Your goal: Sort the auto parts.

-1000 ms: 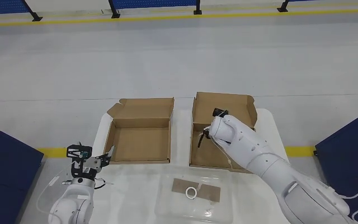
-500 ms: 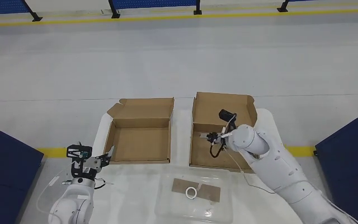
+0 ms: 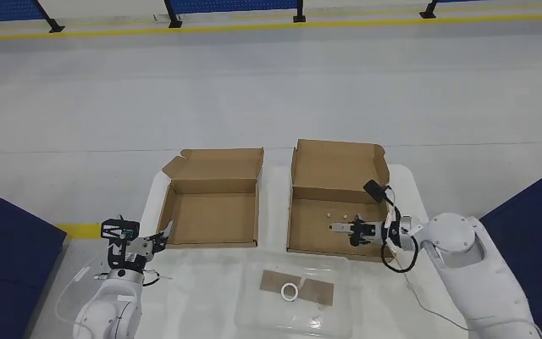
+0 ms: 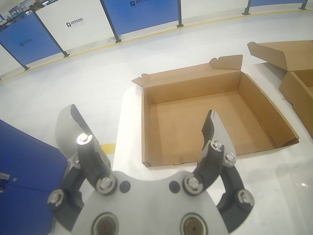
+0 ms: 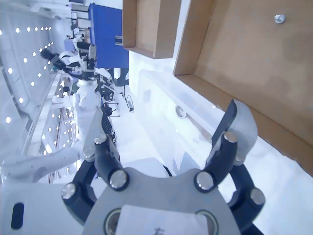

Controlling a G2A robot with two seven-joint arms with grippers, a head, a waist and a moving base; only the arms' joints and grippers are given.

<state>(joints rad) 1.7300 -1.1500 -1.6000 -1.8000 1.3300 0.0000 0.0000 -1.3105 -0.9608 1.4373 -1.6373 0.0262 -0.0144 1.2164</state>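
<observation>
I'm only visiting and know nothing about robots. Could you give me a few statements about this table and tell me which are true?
1. The left cardboard box is empty. True.
2. The right gripper holds the white ring. False: it is open and empty over the right cardboard box, and the ring lies in the clear tray.
3. A small silver part lies in the right cardboard box. True.
4. The left gripper is shut. False: its fingers are spread wide apart.
</observation>
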